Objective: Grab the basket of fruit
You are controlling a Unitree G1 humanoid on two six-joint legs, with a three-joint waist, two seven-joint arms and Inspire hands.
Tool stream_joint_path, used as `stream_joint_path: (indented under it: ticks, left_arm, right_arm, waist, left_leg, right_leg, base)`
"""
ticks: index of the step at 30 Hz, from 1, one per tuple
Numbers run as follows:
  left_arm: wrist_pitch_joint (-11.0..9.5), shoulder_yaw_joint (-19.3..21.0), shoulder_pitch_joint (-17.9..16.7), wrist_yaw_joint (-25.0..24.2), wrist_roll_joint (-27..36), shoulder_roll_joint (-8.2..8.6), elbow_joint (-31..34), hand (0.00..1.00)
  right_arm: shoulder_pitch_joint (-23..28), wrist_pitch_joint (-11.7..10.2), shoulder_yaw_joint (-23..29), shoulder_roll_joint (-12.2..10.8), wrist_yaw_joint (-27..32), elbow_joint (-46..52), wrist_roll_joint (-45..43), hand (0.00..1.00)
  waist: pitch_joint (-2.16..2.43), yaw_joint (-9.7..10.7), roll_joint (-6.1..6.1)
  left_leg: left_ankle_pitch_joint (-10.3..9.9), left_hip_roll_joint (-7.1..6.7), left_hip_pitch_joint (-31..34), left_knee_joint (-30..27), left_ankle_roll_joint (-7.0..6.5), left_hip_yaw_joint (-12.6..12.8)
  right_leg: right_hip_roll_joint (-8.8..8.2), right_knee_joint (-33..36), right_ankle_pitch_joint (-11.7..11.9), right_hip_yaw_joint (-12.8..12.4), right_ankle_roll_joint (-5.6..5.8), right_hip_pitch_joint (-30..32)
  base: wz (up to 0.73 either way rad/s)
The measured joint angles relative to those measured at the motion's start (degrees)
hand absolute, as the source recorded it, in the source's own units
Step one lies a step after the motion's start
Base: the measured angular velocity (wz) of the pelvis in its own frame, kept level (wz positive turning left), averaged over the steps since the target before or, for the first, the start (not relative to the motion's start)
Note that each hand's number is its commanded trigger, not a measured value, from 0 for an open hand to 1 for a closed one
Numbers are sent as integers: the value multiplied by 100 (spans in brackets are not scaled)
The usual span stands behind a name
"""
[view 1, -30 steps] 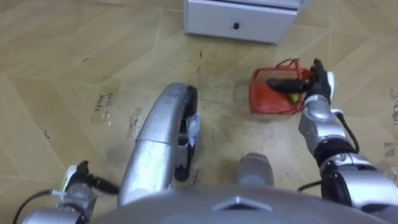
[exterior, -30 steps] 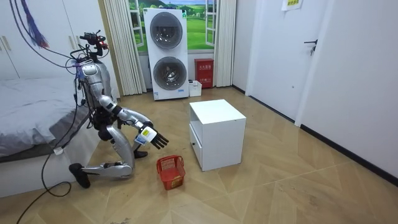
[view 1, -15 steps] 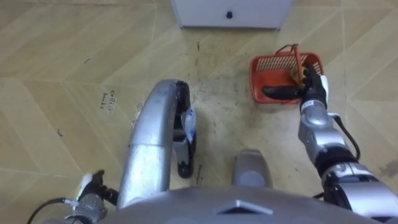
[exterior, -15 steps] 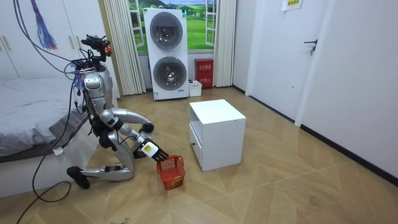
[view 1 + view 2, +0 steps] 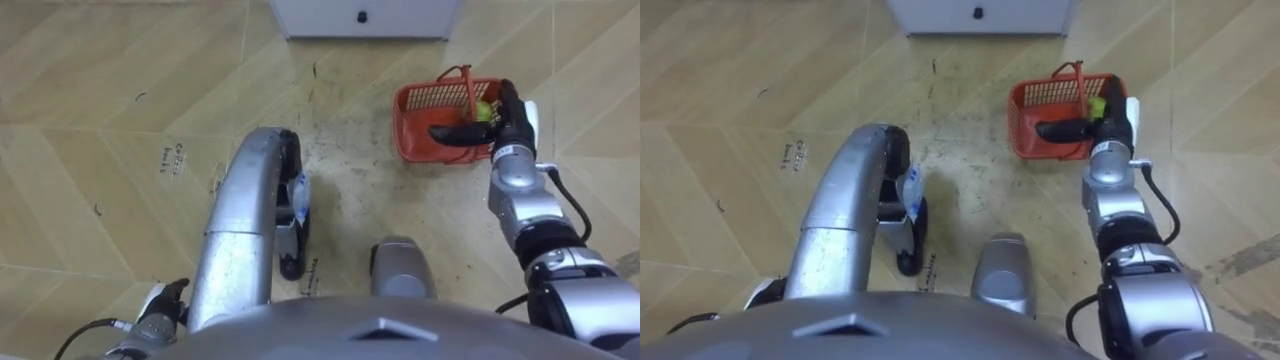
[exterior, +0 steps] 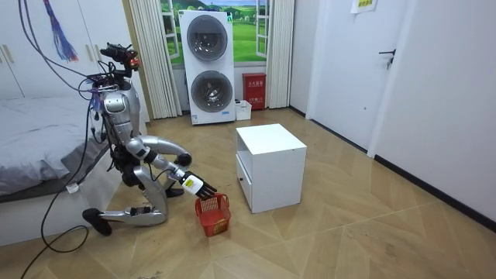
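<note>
Right arm extended forward. Right hand point(image 5: 508, 122) at the red basket's point(image 5: 404, 128) right rim, fingers point(image 5: 452, 132) straight, released, lying across its inside. Left hand point(image 5: 166, 300) near left; it is open.

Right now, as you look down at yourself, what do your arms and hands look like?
My right hand has dark fingers and a small white tag on its back. The arm behind it is rounded silver-grey segments with black joints and a looping dark cable. My left hand looks dark with white too.
</note>
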State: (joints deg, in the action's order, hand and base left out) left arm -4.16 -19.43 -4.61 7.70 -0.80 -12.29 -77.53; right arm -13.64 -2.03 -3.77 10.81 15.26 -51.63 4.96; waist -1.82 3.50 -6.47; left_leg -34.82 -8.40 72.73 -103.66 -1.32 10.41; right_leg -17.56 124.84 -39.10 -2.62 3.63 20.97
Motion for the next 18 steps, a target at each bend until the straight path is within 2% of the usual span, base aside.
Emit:
stream_joint_path:
  ticks: [6, 10, 13, 15, 18]
  left_arm:
    - [-2, 2, -13, -63, 5, -23, 1, 0]
    - [12, 0, -35, -93, 6, -43, 59, 0]
    - [40, -18, -46, -117, 6, -79, 124, 0]
    - [81, -215, 4, -213, -1, -117, 158, 0]
    - [105, -290, 3, -297, 0, -152, 211, 0]
  right_arm:
    - [-2, 1, 21, 94, -63, -14, 7, 0]
    - [-173, 8, 10, 280, -220, -177, 142, 0]
    - [-281, 9, -1, 445, -232, -264, 369, 0]
    - [-410, 11, -8, 573, -262, -523, 585, 0]
    - [-534, 16, -8, 618, -420, -868, 792, 0]
  waist:
    - [-13, -165, 64]
    - [-18, -266, 72]
    - [-44, -275, 13]
    - [-53, -281, -7]
    - [-66, -310, -27]
  left_leg:
    - [0, -1, 63, 21, 0, 20]
    - [0, 57, 164, 48, -1, 58]
    - [23, 59, 216, 99, -13, 141]
    - [42, 73, 277, 118, -44, 203]
    - [43, 80, 313, 112, -45, 206]
  right_leg:
    - [-18, 8, -2, 120, -1, 22]
    - [-22, 41, -5, 173, 3, 136]
    - [-88, 53, -6, 145, 3, 220]
    - [-134, 53, -8, 147, 7, 288]
    - [-131, 46, -10, 146, 12, 324]
  base:
    - [10]
    - [9]
    - [6]
    - [7]
    - [1]
